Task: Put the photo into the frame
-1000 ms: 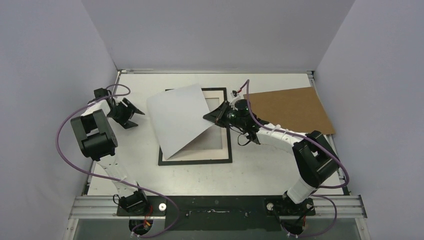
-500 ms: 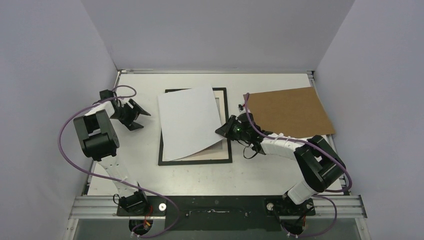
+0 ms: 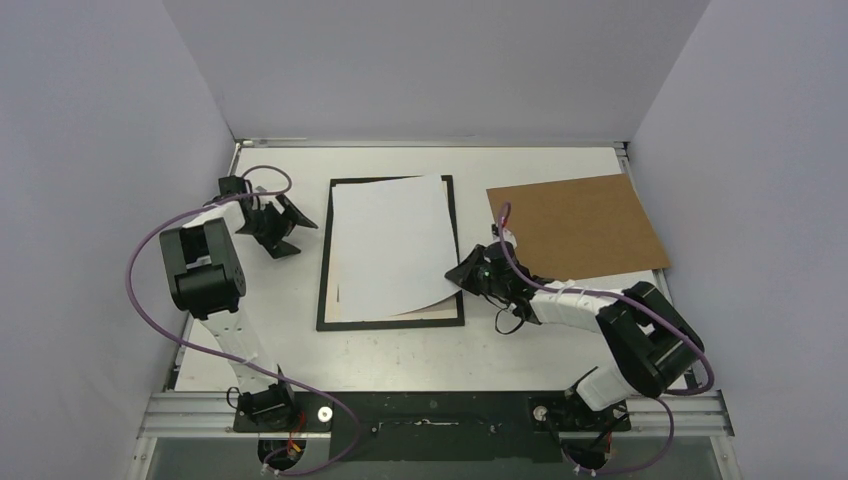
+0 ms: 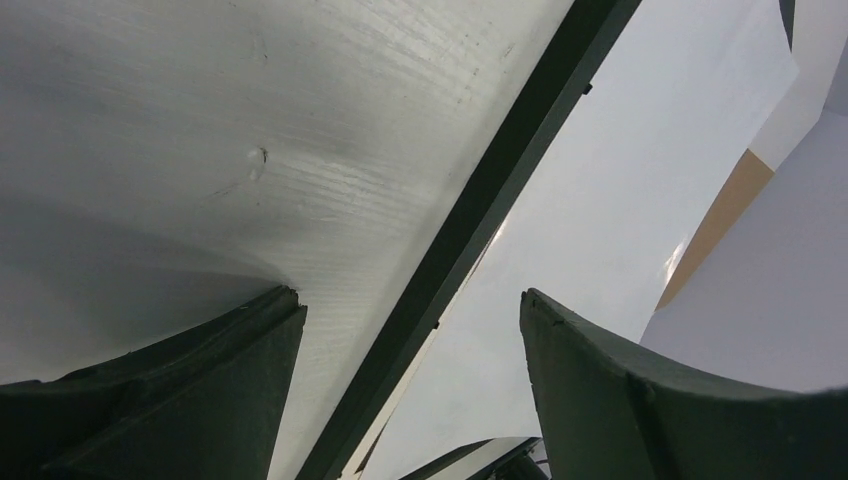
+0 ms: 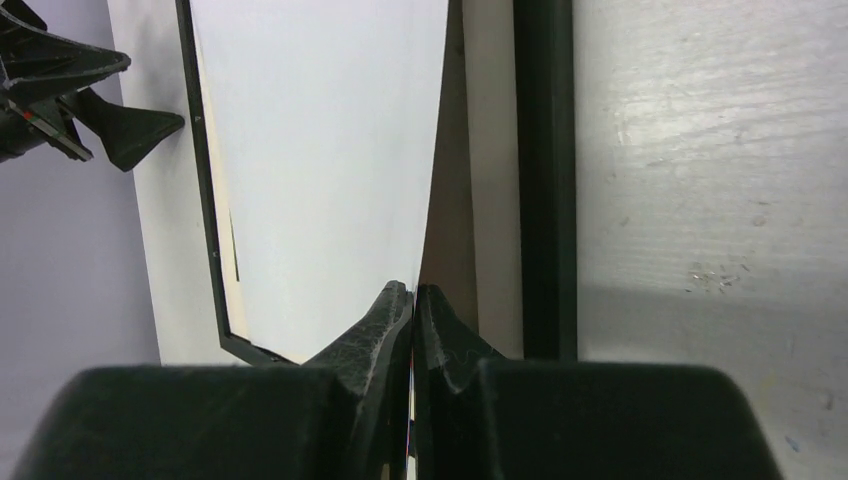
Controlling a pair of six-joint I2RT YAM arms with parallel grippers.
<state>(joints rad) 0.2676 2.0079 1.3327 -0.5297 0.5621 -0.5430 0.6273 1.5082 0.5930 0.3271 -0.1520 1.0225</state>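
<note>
White surface (image 3: 520, 350) stretches away from the two arm bases at the near edge, boxed in by pale lilac walls (image 3: 430, 70). Closest to me on the right, the right claw (image 3: 466, 272) lies low, its fingers (image 5: 375, 325) pressed together on the near right corner of the photo (image 3: 392, 240). From its wrist camera I see the sheet's edge pinched between the two tips, right over the frame's right rail. The photo rests pale side up across the frame (image 3: 322, 290), a thin black rectangle lying flat. The sheet sits slightly askew, covering most of the opening. Its near edge curves up toward the clamped corner. A strip of cream mat (image 3: 334, 300) shows along the near and left sides inside the frame. Farther back on the left, the left claw (image 3: 303, 236) sits just beside the frame's left rail with its fingers (image 4: 150, 400) spread apart and nothing between them. I cannot tell whether it touches the surface. Its camera looks along that black rail to the pale sheet beyond. At the far right a brown cardboard sheet (image 3: 580, 225) lies flat, apart from the frame.
</note>
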